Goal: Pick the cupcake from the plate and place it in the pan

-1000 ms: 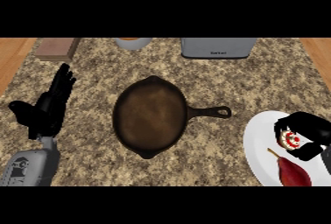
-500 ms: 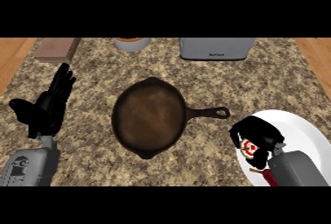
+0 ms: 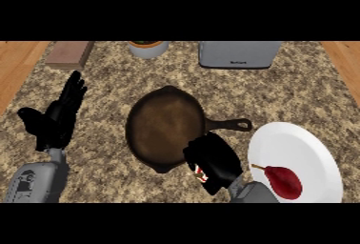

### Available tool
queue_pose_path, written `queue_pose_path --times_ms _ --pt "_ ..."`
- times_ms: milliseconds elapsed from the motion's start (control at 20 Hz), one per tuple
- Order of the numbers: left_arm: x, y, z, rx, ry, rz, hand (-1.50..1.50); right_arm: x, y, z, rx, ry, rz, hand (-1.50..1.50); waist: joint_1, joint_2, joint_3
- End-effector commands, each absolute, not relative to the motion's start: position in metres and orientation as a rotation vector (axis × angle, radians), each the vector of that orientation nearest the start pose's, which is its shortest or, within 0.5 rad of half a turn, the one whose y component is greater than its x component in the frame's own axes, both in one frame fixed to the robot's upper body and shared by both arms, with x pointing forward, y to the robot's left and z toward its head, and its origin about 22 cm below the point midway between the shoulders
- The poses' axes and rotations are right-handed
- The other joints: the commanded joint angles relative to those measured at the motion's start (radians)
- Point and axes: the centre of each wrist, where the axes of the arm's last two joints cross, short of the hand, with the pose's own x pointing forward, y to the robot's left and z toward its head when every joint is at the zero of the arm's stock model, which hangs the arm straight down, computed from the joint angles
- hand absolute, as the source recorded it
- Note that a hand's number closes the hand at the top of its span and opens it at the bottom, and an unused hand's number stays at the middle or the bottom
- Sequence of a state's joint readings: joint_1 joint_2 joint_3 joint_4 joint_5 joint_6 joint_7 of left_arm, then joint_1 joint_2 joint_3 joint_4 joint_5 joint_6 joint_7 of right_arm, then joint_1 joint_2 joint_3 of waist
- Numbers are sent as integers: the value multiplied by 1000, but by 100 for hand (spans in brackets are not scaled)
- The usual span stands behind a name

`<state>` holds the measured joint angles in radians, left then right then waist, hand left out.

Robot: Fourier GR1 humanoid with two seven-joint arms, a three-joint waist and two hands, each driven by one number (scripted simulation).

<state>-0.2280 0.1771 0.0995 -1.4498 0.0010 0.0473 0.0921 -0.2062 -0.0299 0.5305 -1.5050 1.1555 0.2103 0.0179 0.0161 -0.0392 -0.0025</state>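
The only writing is a small dark word on the front of the grey toaster [image 3: 240, 54] at the back of the counter, and it is too small to read. Nothing else carries text.

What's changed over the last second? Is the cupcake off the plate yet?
Yes. The right hand, shut on the cupcake, has carried it left off the white plate to the near rim of the pan; it is not yet set down. The red pear stayed on the plate. The left hand stayed open at the left, and the pan has not moved.
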Motion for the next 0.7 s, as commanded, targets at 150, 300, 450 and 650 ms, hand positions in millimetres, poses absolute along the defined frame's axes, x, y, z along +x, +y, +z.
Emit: queue_pose_path --times_ms 150,300,450,650 --pt "294 273 36 198 -1578 -75 0 186 -42 67 -628 -1757 1228 150 -2 10 1" --pt "305 272 55 186 -1616 -61 0 158 -28 79 -630 -1768 1101 150 -6 15 1" --pt "300 280 46 192 -1602 -65 0 140 -17 85 -600 -1775 938 150 14 27 1" --pt "308 268 51 167 -1619 -74 0 152 -4 94 -602 -1758 779 150 27 41 1"
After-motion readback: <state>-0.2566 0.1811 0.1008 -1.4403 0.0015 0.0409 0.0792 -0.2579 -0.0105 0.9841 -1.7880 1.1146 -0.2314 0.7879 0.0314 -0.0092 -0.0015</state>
